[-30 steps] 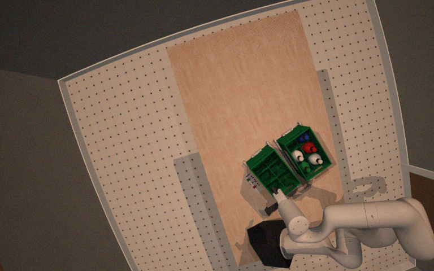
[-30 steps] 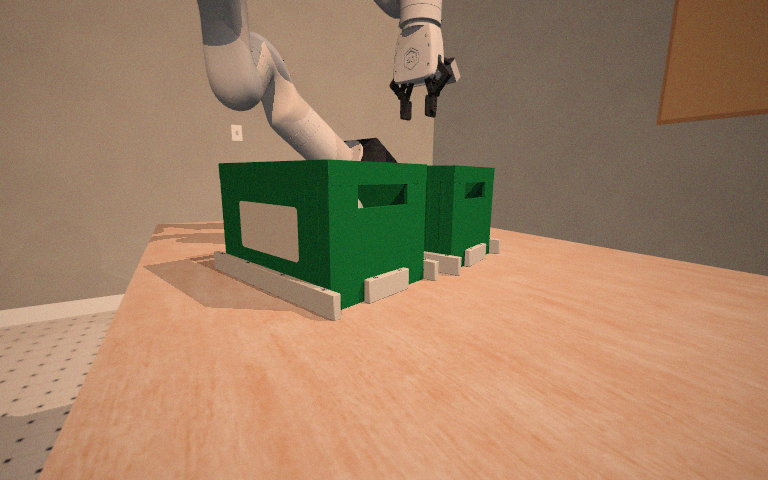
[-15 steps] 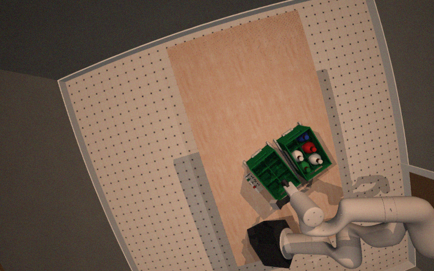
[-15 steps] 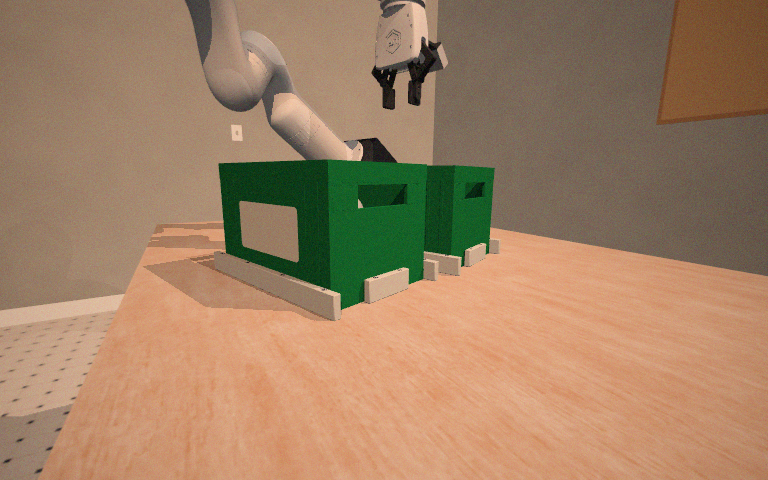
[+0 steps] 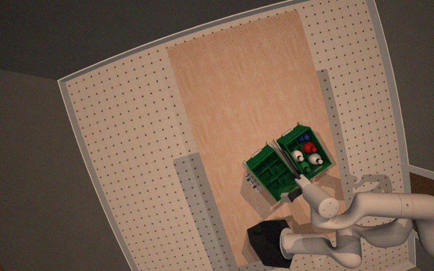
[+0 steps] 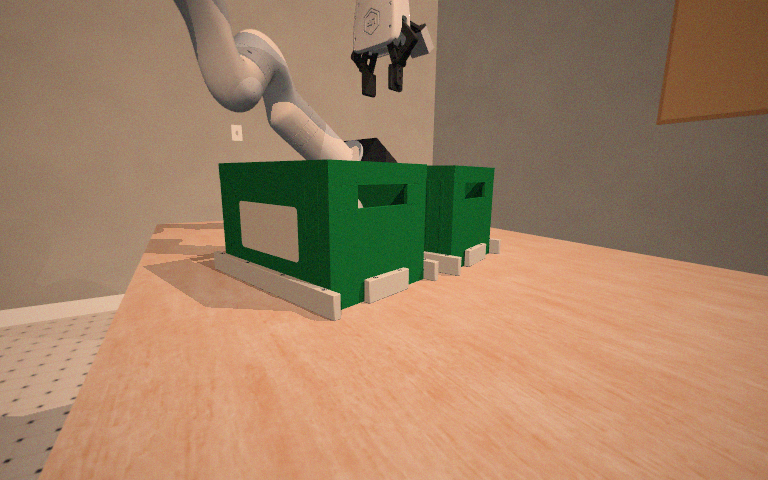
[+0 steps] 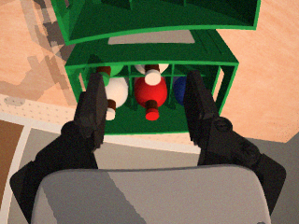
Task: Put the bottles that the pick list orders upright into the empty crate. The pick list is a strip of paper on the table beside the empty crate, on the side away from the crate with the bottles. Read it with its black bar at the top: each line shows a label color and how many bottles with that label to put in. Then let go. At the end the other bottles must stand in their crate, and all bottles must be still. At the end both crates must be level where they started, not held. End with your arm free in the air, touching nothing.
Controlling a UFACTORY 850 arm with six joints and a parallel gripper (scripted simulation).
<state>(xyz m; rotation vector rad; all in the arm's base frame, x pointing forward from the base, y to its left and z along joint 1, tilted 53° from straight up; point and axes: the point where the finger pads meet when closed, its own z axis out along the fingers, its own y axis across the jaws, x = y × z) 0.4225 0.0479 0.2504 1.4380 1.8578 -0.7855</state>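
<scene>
With nothing placed yet, the parted, unladen jaws appear between crates, likely needing alignment above a listed bottle before lowering.

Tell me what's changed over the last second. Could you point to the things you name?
The gripper (image 5: 295, 175) (image 6: 382, 87) (image 7: 145, 86) moved from over the empty crate (image 5: 260, 160) (image 6: 472, 220) (image 7: 210, 19) toward the bottle crate (image 5: 293, 135) (image 6: 373, 243) (image 7: 117, 55): right and up in the top view, left and slightly up in the exterior view. Nothing was grasped or released; its fingers remain apart. Both crates and the visible bottles (image 5: 309, 147) (image 7: 150, 91) stayed put.
</scene>
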